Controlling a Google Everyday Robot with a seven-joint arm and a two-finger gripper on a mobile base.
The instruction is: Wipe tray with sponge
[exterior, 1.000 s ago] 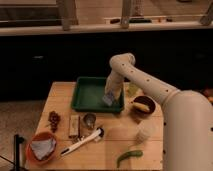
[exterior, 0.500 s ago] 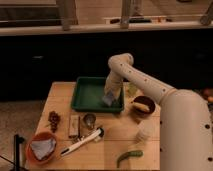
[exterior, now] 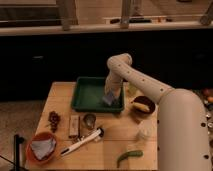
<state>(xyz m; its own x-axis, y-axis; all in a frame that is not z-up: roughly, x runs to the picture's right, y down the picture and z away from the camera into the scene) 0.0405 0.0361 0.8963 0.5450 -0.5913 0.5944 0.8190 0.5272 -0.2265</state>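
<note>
Nothing much has shifted between the earlier frames and this one: your arm is planted in the same pose over the right part of the tray, and the table items sit where they were.

From the one camera view, your gripper (exterior: 109, 96) is above the green tray (exterior: 85, 93), at its right end near the front wall. A pale blue-grey pad sits right at its tip, which I take to be the sponge (exterior: 108, 99), held several centimetres above the tray floor. Whether the gripper has a firm hold on it I cannot tell.

To the left of the gripper the tray floor lies bare. Just beyond the tray wall to the gripper's right sits a dark bowl (exterior: 142, 106) with something yellow in it. In front of the gripper, out on the wooden table (exterior: 60, 95), are a small metal cup (exterior: 89, 120) and a white-handled brush (exterior: 82, 142).

You look to be at the wiping step, with only the right corner under the sponge. Your next move calls for a sweep leftward across the floor, with the sponge first lowered, then pressed flat. Mind the right wall and the bowl beside it; a pull that way could snag the rim.
</note>
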